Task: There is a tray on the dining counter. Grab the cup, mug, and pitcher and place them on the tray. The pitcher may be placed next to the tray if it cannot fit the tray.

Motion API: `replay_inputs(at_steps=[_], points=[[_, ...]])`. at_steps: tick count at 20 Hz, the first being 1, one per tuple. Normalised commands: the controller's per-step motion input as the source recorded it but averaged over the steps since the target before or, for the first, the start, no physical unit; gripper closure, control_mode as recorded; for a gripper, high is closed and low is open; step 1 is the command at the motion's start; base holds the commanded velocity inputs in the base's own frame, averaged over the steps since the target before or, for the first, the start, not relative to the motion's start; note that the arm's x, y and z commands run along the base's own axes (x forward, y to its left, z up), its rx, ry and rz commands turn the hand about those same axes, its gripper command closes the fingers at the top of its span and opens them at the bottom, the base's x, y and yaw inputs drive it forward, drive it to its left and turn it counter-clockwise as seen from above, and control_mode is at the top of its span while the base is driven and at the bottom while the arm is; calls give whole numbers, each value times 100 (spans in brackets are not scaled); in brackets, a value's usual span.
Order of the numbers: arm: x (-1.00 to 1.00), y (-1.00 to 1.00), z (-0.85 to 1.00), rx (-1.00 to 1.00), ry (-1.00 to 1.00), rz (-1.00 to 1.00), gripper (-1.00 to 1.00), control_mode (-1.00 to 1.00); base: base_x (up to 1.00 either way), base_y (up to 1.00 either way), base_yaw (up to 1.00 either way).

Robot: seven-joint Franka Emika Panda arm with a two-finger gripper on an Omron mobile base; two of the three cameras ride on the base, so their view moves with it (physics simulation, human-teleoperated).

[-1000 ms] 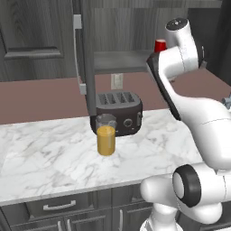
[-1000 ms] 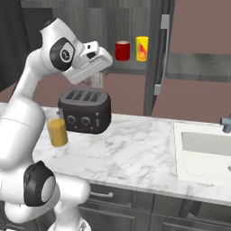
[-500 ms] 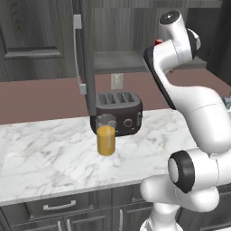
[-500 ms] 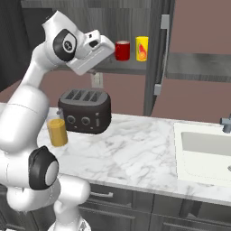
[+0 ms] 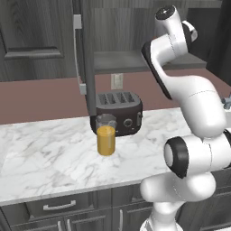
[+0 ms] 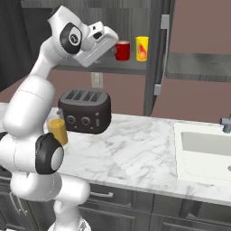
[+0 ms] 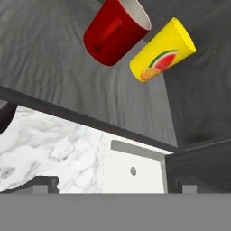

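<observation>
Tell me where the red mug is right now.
The mug stands on the open cabinet shelf above the toaster, immediately left of the yellow cup in the right base view.

Location type: domestic kitchen, computer-rendered. Identifying features: a white marble table (image 6: 135, 153) with grey veins runs along the wall, fitted underneath with dark cabinet drawers (image 5: 58, 207) with metal handles. A black four-slot toaster (image 6: 85, 111) stands on the table below a wall socket (image 5: 117, 81). A white sink (image 6: 205, 151) with a faucet (image 6: 225, 122) is set into the table at the right. Dark wood cabinets line the upper wall; an open shelf (image 6: 131, 65) there carries a red mug (image 6: 122, 50) and a yellow cup (image 6: 142, 48).
</observation>
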Motion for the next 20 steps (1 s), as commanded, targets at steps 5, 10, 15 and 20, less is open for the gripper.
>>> replay_inputs(at_steps=[5,10,15,20], points=[[30,-11,8,-15,-11,0,-100,-100,0,0,0],[26,-18,5,-15,-12,0,-100,-100,0,0,0],[25,-25,5,-11,-9,0,-100,-100,0,0,0],[21,-21,6,-8,-4,0,-100,-100,0,0,0]])
